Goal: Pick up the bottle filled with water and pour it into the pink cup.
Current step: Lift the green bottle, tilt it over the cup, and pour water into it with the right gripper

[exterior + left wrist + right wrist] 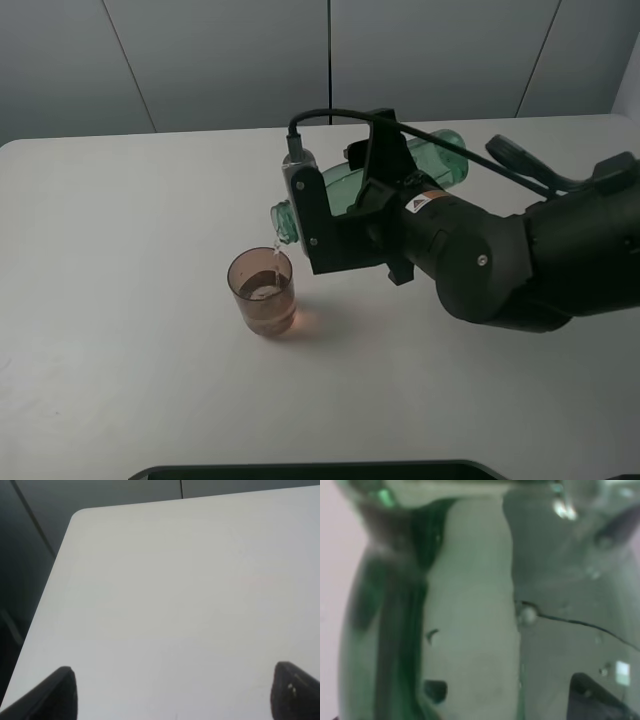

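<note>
My right gripper (372,195) is shut on the green see-through bottle (440,158) and holds it tipped nearly flat above the table. The bottle's open neck (285,220) points left and down, just above the rim of the pink cup (263,292). A thin stream of water runs from the neck into the cup, which stands upright and holds some water. The bottle's green wall (395,630) fills the right wrist view, too close to show the fingers. My left gripper (175,692) is open and empty over bare table; its dark fingertips (55,692) show at the frame's lower edge.
The white table (120,230) carries only the cup. Its far edge meets grey wall panels (220,60). A rounded table corner (80,515) shows in the left wrist view. A dark edge (320,470) lies along the table's near side.
</note>
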